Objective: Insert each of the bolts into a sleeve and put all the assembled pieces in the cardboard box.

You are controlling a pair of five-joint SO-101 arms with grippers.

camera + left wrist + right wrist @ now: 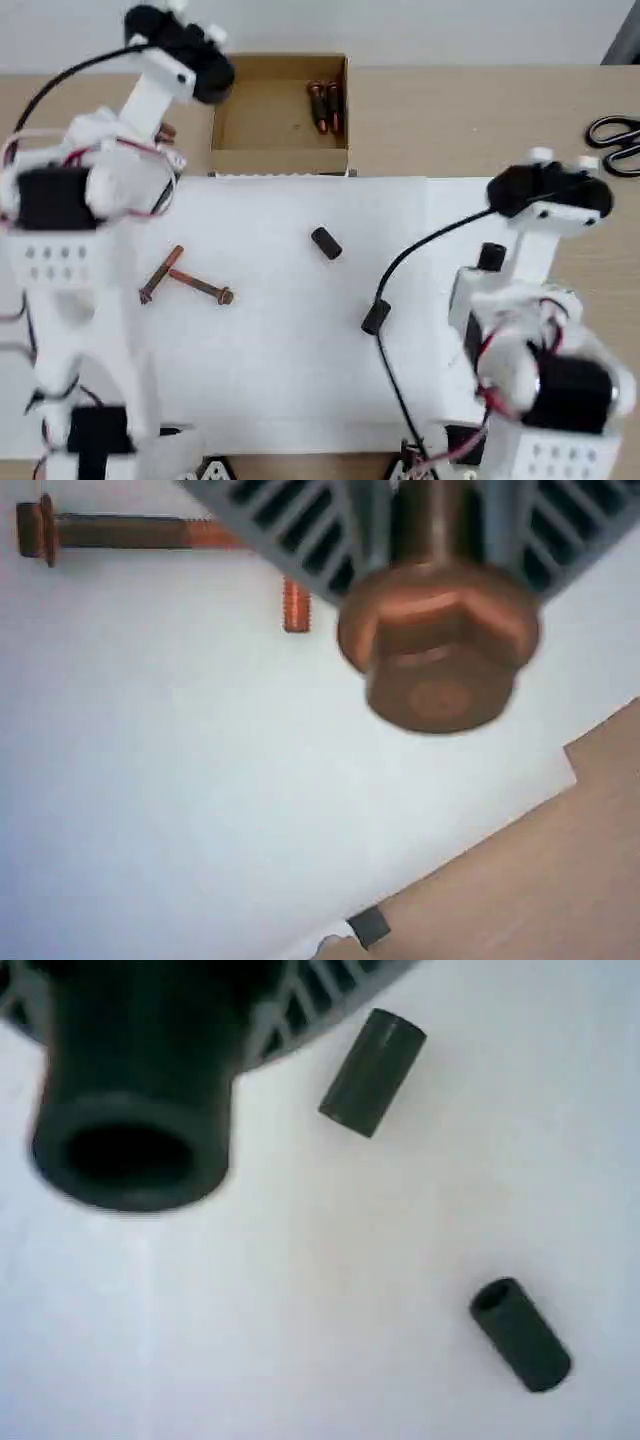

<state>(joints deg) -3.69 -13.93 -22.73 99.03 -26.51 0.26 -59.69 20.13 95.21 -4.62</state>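
Copper hex-head bolt (437,650) gripped by left tool (430,520); black tubular sleeve (130,1140) gripped by right tool (145,1015); brown cardboard box (280,158) at twelve o'clock.

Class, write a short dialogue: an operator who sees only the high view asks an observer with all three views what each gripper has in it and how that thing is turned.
Operator: In the high view the left gripper is hard to read. What is in it?
Observer: The left gripper is shut on a copper bolt. The left wrist view shows its hexagonal flanged head end-on.
Operator: And the right one?
Observer: The right gripper is shut on a black sleeve. The right wrist view looks into its open end, and the bore appears empty.
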